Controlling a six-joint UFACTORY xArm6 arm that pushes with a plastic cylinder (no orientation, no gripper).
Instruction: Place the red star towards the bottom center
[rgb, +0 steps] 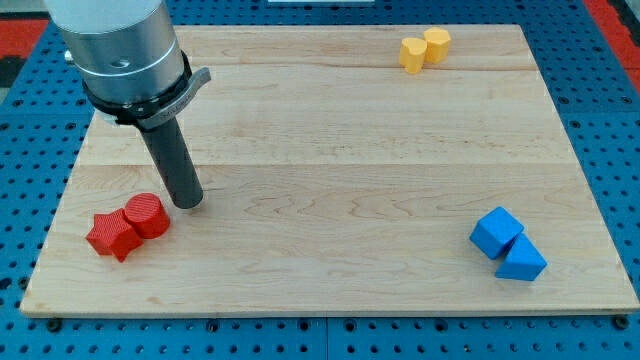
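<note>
- red star (110, 235) lies flat near the worktop's bottom-left corner, close to the left edge, a bit up from the bottom edge
- red cylinder (147, 215) touches the star on its upper-right side, standing upright; the two make a tight pair
- my tip (187, 204) is down on the worktop just to the right of the red cylinder, very close to it; cannot tell if it touches
- tool is a plain dark rod, no jaws, so nothing opens or closes; holds nothing
- rod rises up-left into a grey metal cylinder body that covers the worktop's top-left corner
- blue cube (496, 231) and blue triangular block (522, 260) touch each other near the bottom-right corner, the triangular one lower and further right
- two yellow blocks near the top edge, right of centre: yellow block (412, 54), shape unclear, touching yellow hexagon block on its right
- worktop (340, 180) is a light wooden board on a blue perforated base (610, 120)
</note>
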